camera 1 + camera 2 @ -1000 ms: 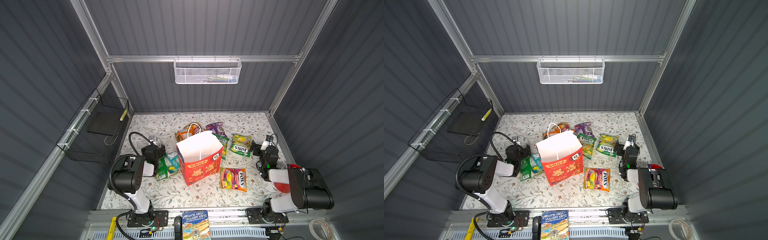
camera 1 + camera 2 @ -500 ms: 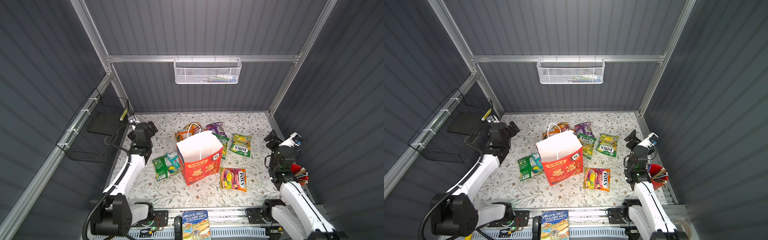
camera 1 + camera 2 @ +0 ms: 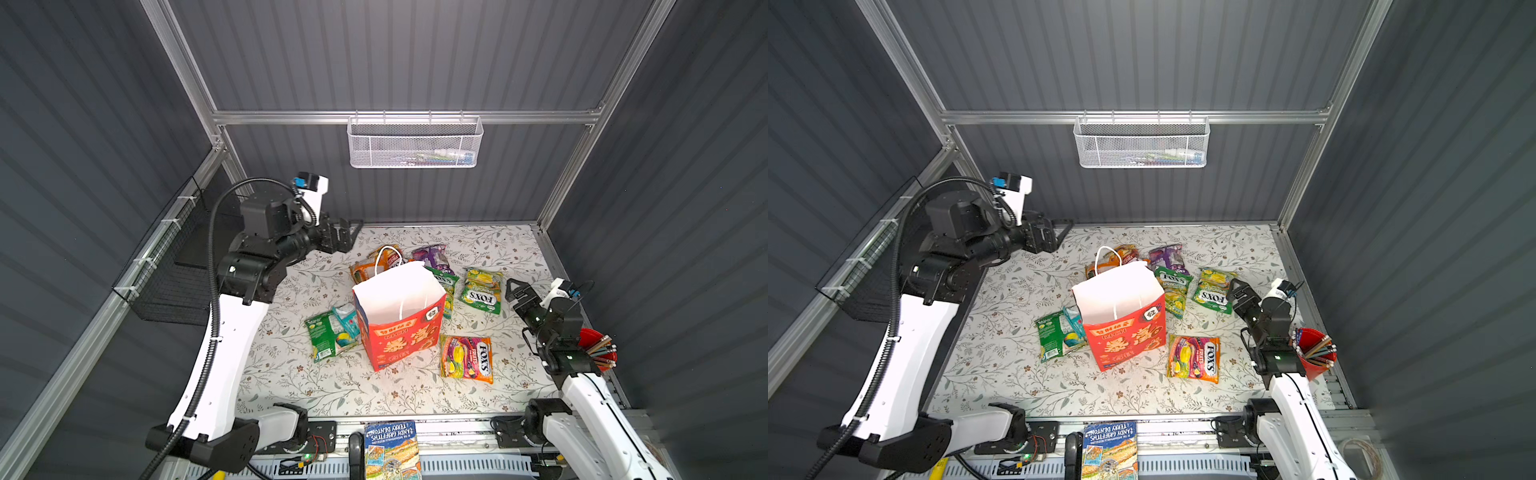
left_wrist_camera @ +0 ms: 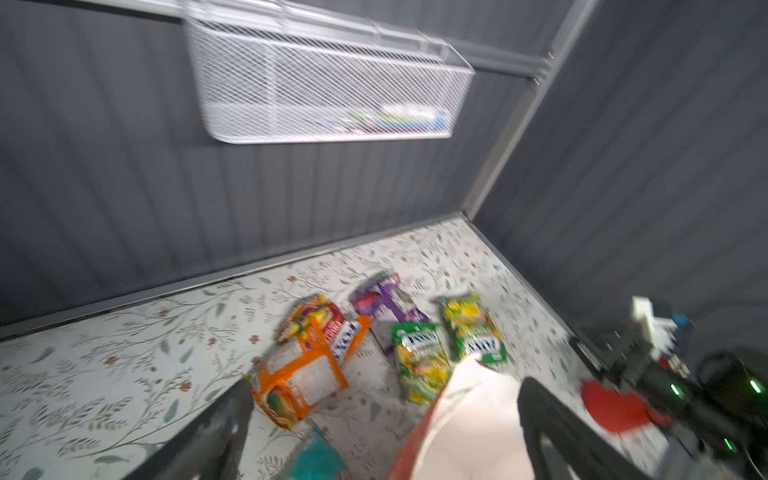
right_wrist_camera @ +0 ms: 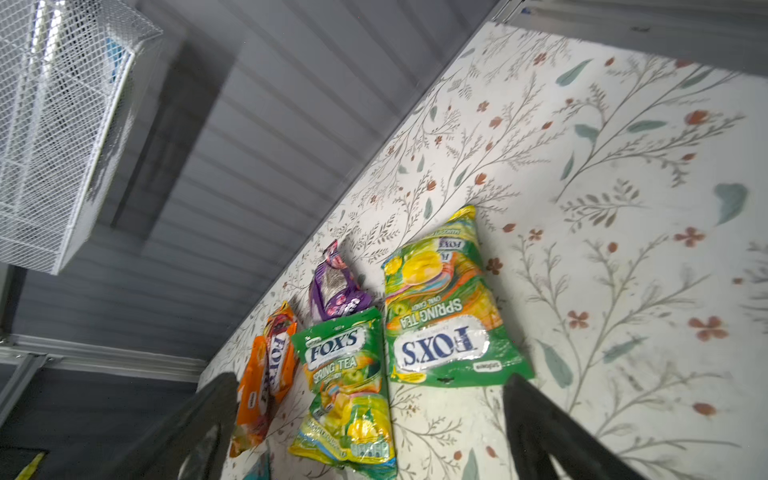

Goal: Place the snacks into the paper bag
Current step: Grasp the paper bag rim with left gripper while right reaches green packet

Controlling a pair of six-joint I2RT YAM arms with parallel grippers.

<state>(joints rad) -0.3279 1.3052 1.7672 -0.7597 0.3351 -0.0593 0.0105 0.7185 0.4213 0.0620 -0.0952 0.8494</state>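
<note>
Right wrist: snacks (image 5: 440,307) beyond both fingers (image 5: 195,424)

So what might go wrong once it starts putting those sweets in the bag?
The paper bag stands free, nothing steadying it; a nudge could tip it, and the teal packet looks tucked against its side, so pulling that may shove it. The purple packet and a green packet overlap, so one grab might drag both. The red cup of pencils sits close beside the right arm and could be knocked.

left hand (image 3: 353,235) lifted inward, right hand (image 3: 512,289) nearer the snacks (image 3: 481,291)
</note>
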